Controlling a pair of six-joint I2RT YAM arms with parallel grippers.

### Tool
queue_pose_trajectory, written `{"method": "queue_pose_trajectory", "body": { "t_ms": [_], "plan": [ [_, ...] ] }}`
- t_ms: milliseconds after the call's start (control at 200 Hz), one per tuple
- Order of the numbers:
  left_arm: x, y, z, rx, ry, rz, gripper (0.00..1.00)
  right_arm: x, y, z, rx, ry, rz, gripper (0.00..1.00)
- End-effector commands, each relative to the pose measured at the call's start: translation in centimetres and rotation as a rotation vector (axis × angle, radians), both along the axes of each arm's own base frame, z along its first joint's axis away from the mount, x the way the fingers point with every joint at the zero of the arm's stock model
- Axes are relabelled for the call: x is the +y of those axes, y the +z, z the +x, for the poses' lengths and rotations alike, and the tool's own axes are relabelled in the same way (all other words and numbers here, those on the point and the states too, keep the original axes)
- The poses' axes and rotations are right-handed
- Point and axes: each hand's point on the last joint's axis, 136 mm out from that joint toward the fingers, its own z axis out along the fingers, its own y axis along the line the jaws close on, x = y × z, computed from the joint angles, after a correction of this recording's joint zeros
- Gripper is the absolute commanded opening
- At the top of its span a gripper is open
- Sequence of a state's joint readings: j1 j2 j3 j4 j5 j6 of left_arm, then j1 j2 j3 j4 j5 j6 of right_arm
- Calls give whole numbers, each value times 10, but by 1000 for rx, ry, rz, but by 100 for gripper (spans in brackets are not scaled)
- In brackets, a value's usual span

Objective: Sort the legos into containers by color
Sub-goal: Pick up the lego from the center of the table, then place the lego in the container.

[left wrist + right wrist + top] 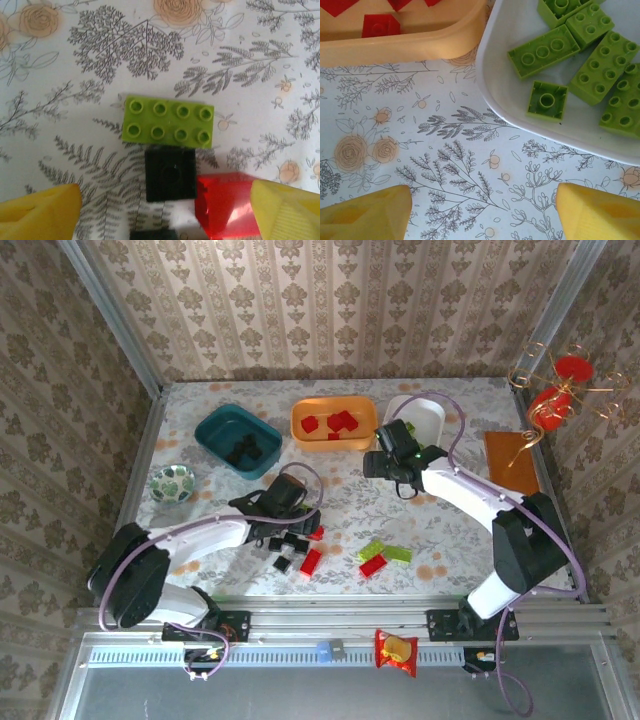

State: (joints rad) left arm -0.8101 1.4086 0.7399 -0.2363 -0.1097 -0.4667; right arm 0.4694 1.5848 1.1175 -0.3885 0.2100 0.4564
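Left fingers (42,215) were released and wide apart at the lower corners of the left wrist view, low over a cluster of legos (295,545) on the floral worktop (450,530). Between them lay a black square brick (170,173), close against a lime oblong brick (168,121) above it at centre frame. A red brick (225,205) lay just beside the black one at lower right, partly behind the right-hand finger; whether it touched that finger could not be told.

In the top view a patterned bowl (171,482) sat at left centre. At lower centre, past the cluster, lay loose lime bricks (388,552) and another red one (373,565). Along the upper part, the teal tray (212,428) held black bricks (246,450), the orange tray (335,445) held red bricks (330,423), and the white tray (520,100) held lime bricks (585,55).

Right fingers (365,215) hung released, grasping nothing, over bare worktop just below the orange and white trays. A snack packet (396,650) lay at bottom centre, off the worktop.
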Motion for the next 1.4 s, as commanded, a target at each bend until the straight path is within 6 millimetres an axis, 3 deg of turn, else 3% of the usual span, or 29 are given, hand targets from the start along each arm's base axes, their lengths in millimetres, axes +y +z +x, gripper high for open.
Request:
{"method": "queue_pose_trajectory", "body": {
  "t_ms": [0,235,495,540,665,750,960,1120,1390],
  "plan": [
    [-5,-4,11,-5,-10,29,82,-1,15,1,-51,-19,26,77],
    [14,-29,11,42,55,100,67,-2,11,-3,-48,-17,27,77],
    [46,-34,8,63,151,97,55,-1,16,-3,-58,-14,41,78],
    [49,-35,7,72,157,85,56,0,16,-3,-60,-13,44,78],
    [45,-35,3,85,140,63,69,1,16,-2,-60,-14,48,78],
    [45,-39,0,95,138,68,69,1,16,-2,-59,-16,51,78],
    [42,-50,0,119,134,68,46,1,18,-2,-61,-19,52,78],
    [40,-21,13,38,147,32,36,-1,23,-4,-69,-20,53,78],
    [64,79,94,-228,314,-71,36,3,26,-9,-73,-14,73,78]
  ]
}}
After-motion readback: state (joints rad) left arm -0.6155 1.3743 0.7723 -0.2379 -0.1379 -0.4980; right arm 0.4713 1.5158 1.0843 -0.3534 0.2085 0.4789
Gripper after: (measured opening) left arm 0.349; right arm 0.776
